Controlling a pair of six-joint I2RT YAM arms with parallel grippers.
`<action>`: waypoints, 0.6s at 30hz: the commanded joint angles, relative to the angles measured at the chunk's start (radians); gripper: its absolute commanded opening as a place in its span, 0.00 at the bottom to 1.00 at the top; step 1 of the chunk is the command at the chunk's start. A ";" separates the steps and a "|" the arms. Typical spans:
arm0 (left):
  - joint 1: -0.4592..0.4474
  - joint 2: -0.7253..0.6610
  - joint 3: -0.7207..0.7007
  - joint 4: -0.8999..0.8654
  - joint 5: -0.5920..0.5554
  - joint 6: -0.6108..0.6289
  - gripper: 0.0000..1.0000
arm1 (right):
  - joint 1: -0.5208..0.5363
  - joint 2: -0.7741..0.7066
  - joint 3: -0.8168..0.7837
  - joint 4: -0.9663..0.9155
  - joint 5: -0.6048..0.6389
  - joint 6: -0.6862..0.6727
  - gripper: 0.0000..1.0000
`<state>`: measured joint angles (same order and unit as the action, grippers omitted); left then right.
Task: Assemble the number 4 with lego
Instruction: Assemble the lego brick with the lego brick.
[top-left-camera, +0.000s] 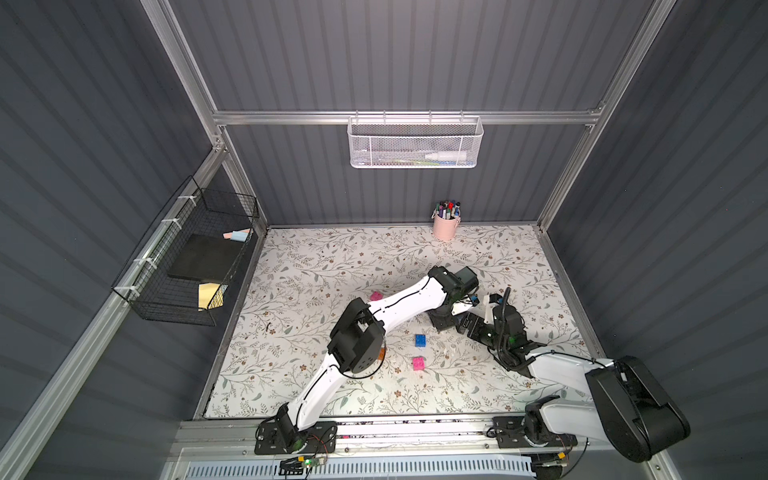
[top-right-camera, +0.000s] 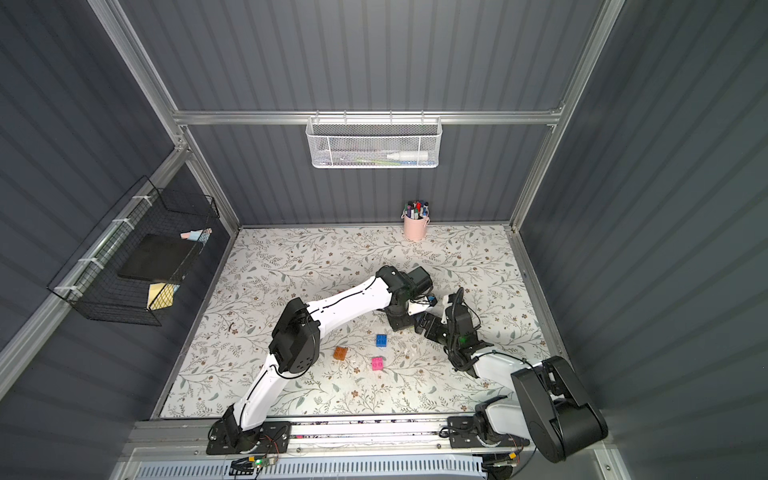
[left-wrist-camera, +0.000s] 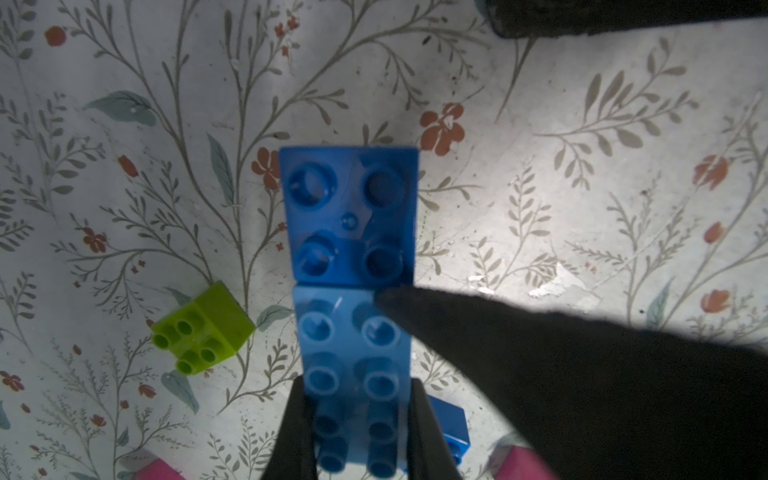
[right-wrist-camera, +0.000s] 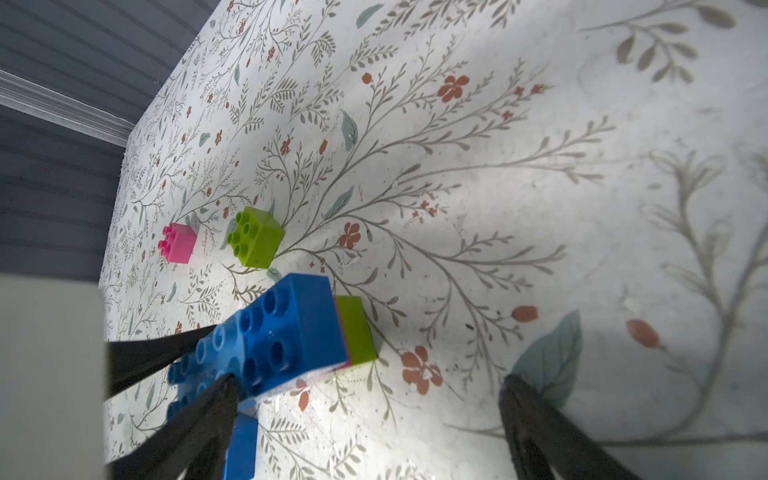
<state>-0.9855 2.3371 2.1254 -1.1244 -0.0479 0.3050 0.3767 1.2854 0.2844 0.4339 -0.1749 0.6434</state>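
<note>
While the left end effector (left-wrist-camera: 357, 382) clamps the number 4 (left-wrist-camera: 349, 216) (multicoloured), the right end effector (right-wrist-camera: 370, 379) gapes alongside.

Joined blue-pink-lime cluster (right-wrist-camera: 286, 332), studs up; loose lime brick (right-wrist-camera: 255, 237) and pink brick (right-wrist-camera: 178, 243) nearby.

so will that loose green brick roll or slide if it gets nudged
The loose green brick likely slides, not rolls: its sides are flat and square. It looks small, rigid plastic, so probably light. Glossy faces may slip.
</note>
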 joint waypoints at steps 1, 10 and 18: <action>-0.030 0.016 -0.016 -0.044 0.023 0.041 0.00 | 0.001 0.011 0.023 -0.051 0.032 0.027 0.97; -0.029 0.024 -0.023 -0.043 -0.011 0.078 0.00 | 0.017 0.026 0.068 -0.136 0.049 0.011 0.97; -0.028 0.025 -0.033 -0.044 0.006 0.114 0.00 | 0.018 -0.171 0.103 -0.280 0.048 -0.037 0.99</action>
<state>-0.9886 2.3371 2.1189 -1.1137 -0.0853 0.3603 0.3946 1.1728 0.3347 0.2199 -0.1513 0.6212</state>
